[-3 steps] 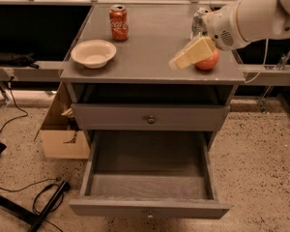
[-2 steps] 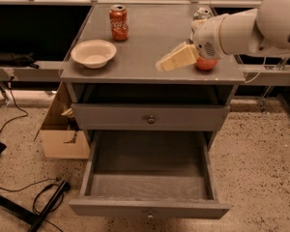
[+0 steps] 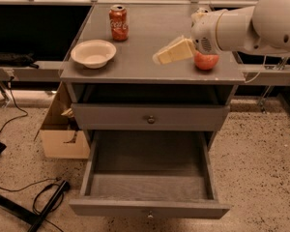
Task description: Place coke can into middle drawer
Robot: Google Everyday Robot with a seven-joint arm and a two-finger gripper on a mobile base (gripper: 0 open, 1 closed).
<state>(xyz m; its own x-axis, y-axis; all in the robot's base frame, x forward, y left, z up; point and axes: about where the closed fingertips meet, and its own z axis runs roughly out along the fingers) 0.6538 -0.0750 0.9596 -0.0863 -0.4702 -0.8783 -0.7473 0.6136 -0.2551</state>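
Red coke can [image 3: 119,23] with white script, cream bowl [image 3: 93,53] and red apple [image 3: 206,61] on a grey counter [image 3: 150,35]; cream gripper [image 3: 160,57] hovers above its middle; grey middle drawer [image 3: 111,208].

The gripper [image 3: 160,57] has swung leftward over the cabinet top [image 3: 145,33] — its tip now nearer the coke can [image 3: 118,22].

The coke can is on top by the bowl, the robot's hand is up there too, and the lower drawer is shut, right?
No, the camera view shows the middle drawer pulled open. The coke can does stand by the bowl, with the gripper over the cabinet top.
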